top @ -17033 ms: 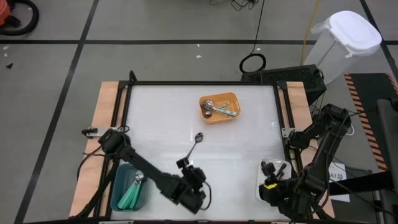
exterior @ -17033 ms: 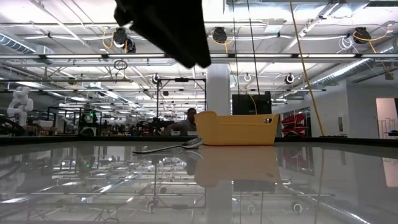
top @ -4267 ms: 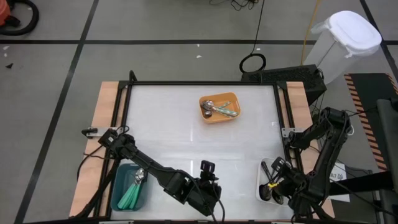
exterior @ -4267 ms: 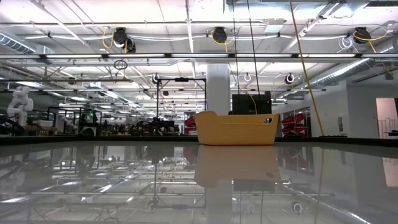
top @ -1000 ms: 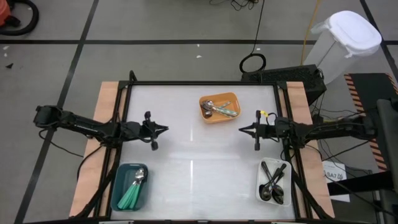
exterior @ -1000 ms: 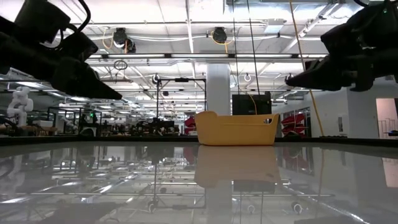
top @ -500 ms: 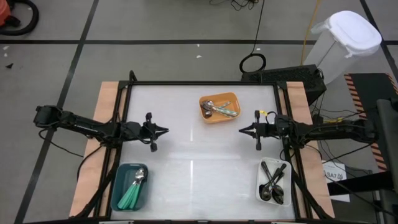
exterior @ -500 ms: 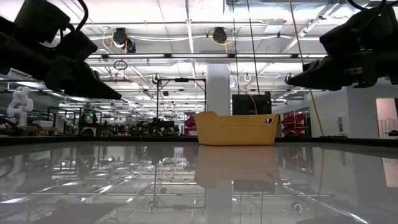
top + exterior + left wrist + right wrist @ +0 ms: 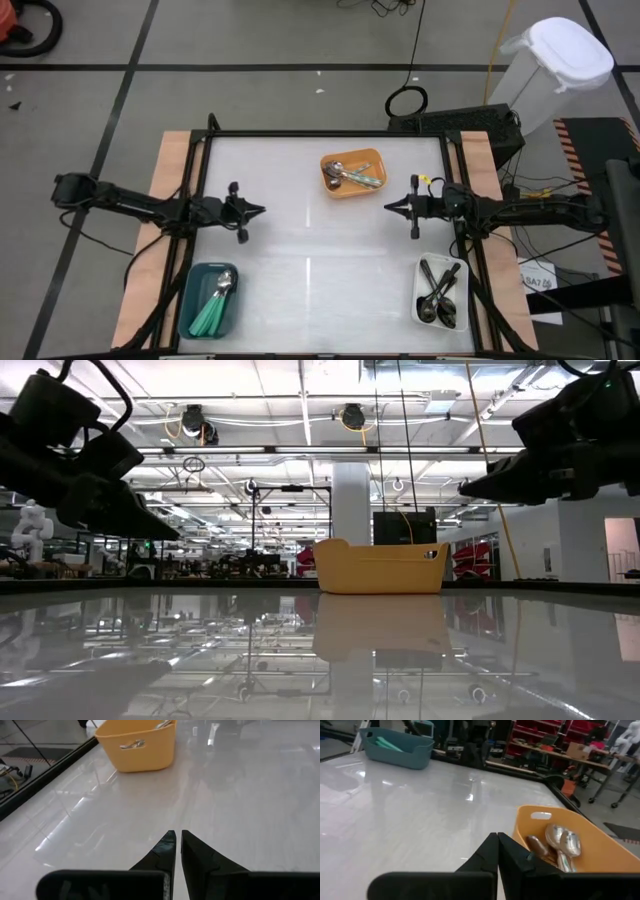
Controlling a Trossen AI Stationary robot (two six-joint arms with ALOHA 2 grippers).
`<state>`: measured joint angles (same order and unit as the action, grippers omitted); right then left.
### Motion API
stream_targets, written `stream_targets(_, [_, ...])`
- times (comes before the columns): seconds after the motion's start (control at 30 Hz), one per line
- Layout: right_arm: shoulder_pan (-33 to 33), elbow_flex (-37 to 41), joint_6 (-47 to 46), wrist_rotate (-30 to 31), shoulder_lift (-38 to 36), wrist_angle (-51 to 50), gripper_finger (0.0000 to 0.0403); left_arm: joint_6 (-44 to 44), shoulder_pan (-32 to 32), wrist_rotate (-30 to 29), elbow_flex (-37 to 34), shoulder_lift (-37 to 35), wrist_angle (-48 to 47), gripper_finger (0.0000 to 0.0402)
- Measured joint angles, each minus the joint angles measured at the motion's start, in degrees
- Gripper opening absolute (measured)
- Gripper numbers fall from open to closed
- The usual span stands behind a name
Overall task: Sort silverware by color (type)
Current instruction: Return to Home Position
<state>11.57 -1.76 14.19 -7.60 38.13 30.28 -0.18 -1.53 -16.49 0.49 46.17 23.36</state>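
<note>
Spoons with green handles (image 9: 210, 310) lie heaped in the teal tray (image 9: 184, 300) and black spoons (image 9: 440, 296) in the white tray (image 9: 419, 290), both nearest, too tangled to count. Farther in, the left tool (image 9: 258, 211) and right tool (image 9: 390, 209) hang over the bench (image 9: 300, 240), pinched together, holding nothing, well apart from every spoon. Shiny spoons (image 9: 342, 176) sit in the orange tray (image 9: 352, 154), farthest.

glossy table (image 9: 300, 230), shiny metal spoons (image 9: 562, 842)
</note>
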Motion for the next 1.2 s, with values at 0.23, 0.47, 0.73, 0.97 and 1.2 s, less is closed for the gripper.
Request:
stream_targets(0.23, [-0.02,0.03,-1.35,1.32,-0.47,-3.07,0.0,-0.41,0.01,-0.02,0.0,-6.73,-5.56,0.003])
stream_targets(0.47, [-0.4,0.04,-4.57,2.86,-3.62,-6.89,0.0,-2.06,0.0,-0.02,0.0,-15.39,-15.53,0.003])
stream_targets(0.73, [-6.28,0.04,-5.17,11.64,-8.09,-10.39,0.0,-1.8,-0.45,-0.03,0.05,-23.23,-20.23,0.003])
stream_targets(0.97, [-9.0,0.04,-5.38,12.69,-13.34,-12.03,0.0,-0.65,-0.43,-0.31,0.07,-24.24,-20.29,0.003])
stream_targets(1.2, [-9.48,0.04,-6.01,13.68,-21.1,-18.26,0.0,-0.18,-0.41,-1.27,0.04,-24.24,-20.33,0.003])
